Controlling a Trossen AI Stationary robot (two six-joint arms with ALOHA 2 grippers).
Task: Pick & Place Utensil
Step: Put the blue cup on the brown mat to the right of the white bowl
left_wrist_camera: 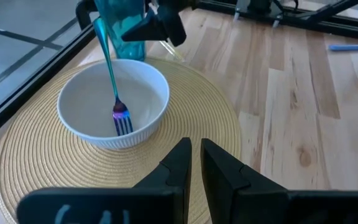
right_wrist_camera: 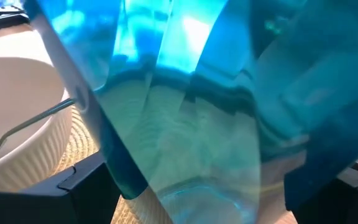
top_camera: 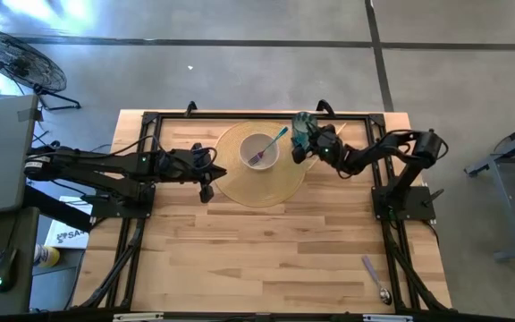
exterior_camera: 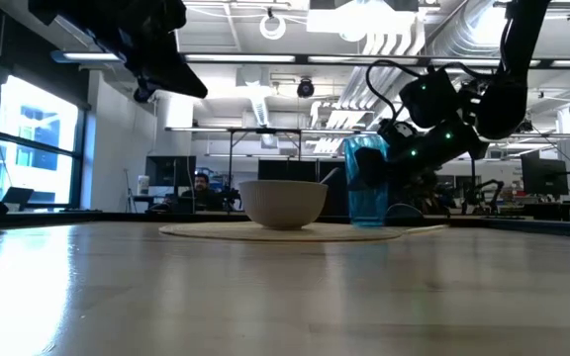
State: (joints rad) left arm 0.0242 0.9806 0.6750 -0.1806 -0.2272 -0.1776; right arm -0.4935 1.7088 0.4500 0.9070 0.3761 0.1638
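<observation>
A white ribbed bowl (top_camera: 259, 150) (left_wrist_camera: 86, 118) stands on a round woven placemat (top_camera: 240, 188). A fork (left_wrist_camera: 112, 74) with a teal handle lies in it, tines on the bowl's bottom, handle leaning on the rim toward a blue see-through cup (top_camera: 304, 131) (exterior_camera: 367, 183). My right gripper (top_camera: 309, 141) is wide open around that cup at the mat's far right edge. My left gripper (top_camera: 206, 183) (left_wrist_camera: 196, 155) is slightly open, holds nothing and hovers at the mat's left edge, pointing at the bowl. A spoon (top_camera: 375, 279) lies flat near the table's near right corner. My right gripper has the whole blue cup between its two fingers (right_wrist_camera: 82, 186), one on each side, coming level from the table's right. In the low view the cup stands upright with its base at the placemat; whether it is lifted clear I cannot tell.
A black metal frame (top_camera: 150, 121) runs along the table's far, left and right sides. The near half of the wooden table (top_camera: 257, 259) holds only the spoon. A fan (top_camera: 21, 58) and a grey cabinet stand off the table to the left.
</observation>
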